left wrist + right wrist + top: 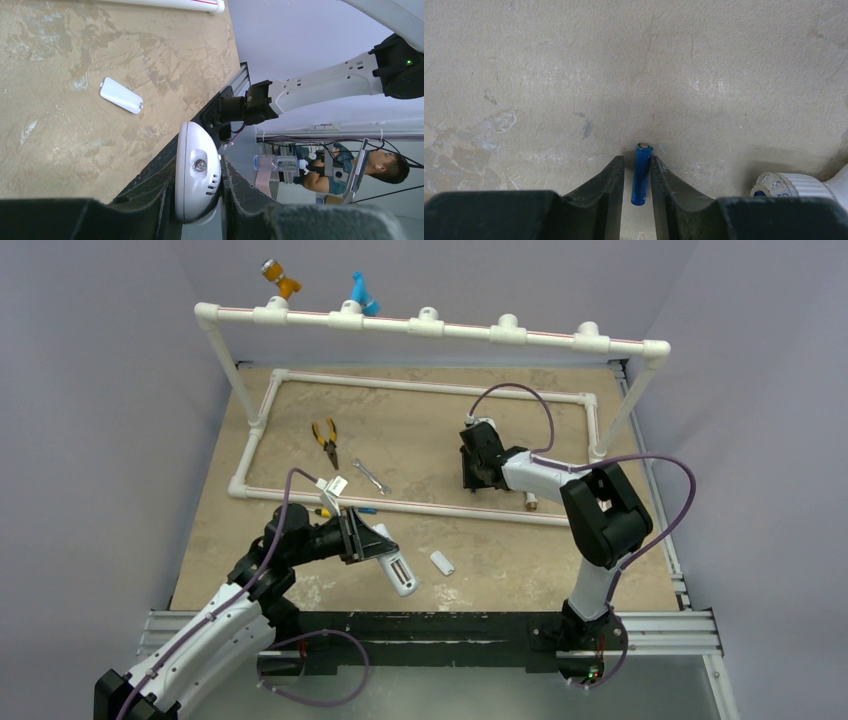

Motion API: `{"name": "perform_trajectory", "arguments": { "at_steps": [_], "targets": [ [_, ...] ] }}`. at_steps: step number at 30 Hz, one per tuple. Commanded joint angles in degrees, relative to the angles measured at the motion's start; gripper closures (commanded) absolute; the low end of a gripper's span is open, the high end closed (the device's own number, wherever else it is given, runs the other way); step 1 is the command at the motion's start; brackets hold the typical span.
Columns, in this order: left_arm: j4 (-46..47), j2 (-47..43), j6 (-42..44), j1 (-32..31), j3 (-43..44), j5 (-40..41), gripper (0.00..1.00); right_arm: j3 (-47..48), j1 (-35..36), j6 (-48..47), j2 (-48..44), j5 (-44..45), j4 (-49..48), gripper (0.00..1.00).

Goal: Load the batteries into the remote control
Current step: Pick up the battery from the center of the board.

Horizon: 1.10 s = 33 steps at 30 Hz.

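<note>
One battery (642, 172) lies on the mottled tabletop (574, 75) (lavender walls (90, 390) around).

The remote control (398, 571) is held in the left jaws over the near middle of the tabletop (520, 560), with a loose cover (442, 563) lying just to its right. Behind them runs the near rail of a pipe frame (420, 507). Inside the frame, pliers (325, 440) lie at the left, with a wrench (370, 476) just right of them. One battery (642, 172) lies flat between the right jaws, right of centre.
</note>
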<state>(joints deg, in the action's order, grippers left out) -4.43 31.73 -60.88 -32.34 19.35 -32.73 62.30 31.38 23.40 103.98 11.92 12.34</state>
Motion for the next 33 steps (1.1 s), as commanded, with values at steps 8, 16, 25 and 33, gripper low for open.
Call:
{"name": "perform_trajectory", "arguments": {
  "at_steps": [8, 16, 25, 33],
  "targets": [
    [1.88, -0.11, 0.41, -0.14, 1.46, -0.54, 1.00, -1.14, -0.13, -0.21, -0.51, -1.83, 2.93, 0.83],
    [1.82, -0.45, 0.26, -0.18, 1.17, -0.09, 1.00, -3.32, -0.09, -0.72, -4.09, -1.89, 2.38, 0.86],
    [2.27, -0.91, 0.04, -0.15, 1.46, 0.29, 1.00, -6.18, -0.09, -4.34, -12.74, -1.40, -0.94, 1.00],
    [6.94, -2.77, 1.65, -0.17, 2.24, -0.77, 1.00, -9.86, -0.02, -10.04, -28.02, -3.72, -3.90, 1.00]
  ]
}}
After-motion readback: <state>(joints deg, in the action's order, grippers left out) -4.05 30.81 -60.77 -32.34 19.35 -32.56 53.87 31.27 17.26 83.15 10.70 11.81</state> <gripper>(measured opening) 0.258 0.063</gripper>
